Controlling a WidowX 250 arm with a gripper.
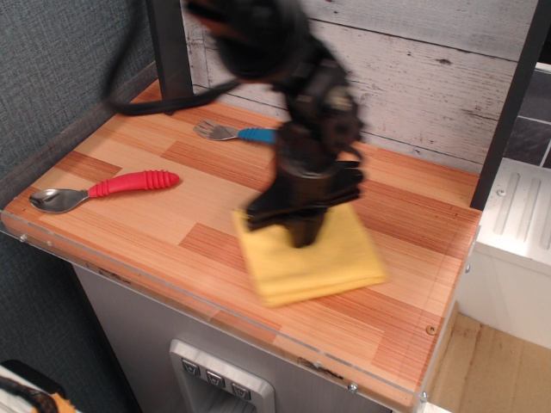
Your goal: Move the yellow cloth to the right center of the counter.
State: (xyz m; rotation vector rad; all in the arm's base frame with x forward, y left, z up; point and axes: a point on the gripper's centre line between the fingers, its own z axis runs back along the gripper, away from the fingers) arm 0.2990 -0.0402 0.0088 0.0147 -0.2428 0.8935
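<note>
On counter, yellow cloth folded, blurred, under tool.

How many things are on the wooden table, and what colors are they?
Yellow: 1, the yellow cloth under the pincer
Red: 1, the red-handled spoon
Blue: 1, the blue-handled fork
Total: 3 things on the counter

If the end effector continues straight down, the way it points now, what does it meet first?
The yellow cloth: the end effector already points down onto its top, apparently touching, though blur hides the tips. Beneath lies the counter.
</note>
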